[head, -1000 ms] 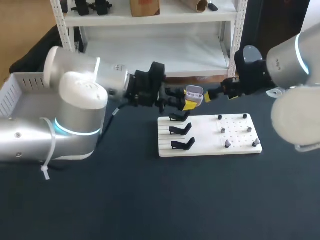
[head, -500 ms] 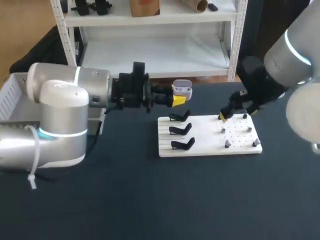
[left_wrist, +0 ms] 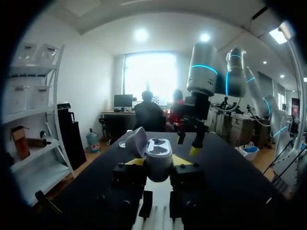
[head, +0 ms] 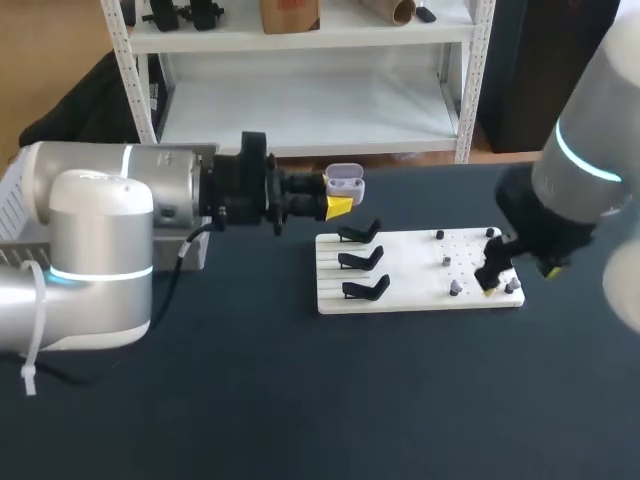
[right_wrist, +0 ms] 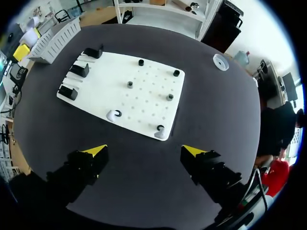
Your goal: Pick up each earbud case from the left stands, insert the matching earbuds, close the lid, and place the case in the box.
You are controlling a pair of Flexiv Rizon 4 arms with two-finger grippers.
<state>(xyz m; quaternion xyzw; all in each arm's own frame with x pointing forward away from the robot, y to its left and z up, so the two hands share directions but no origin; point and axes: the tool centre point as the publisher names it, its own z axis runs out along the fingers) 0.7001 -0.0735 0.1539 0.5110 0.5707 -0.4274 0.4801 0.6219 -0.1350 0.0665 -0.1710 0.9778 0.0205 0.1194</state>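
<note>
One open pale-grey earbud case [left_wrist: 158,152] is clamped in my left jaws. Right jaws wide; they should next pinch a small grey earbud [right_wrist: 114,114].

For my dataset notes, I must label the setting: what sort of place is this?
Probably a robotics test bench: the left gripper holds an open earbud case, and the right gripper hangs open near a white board with black stands.
</note>
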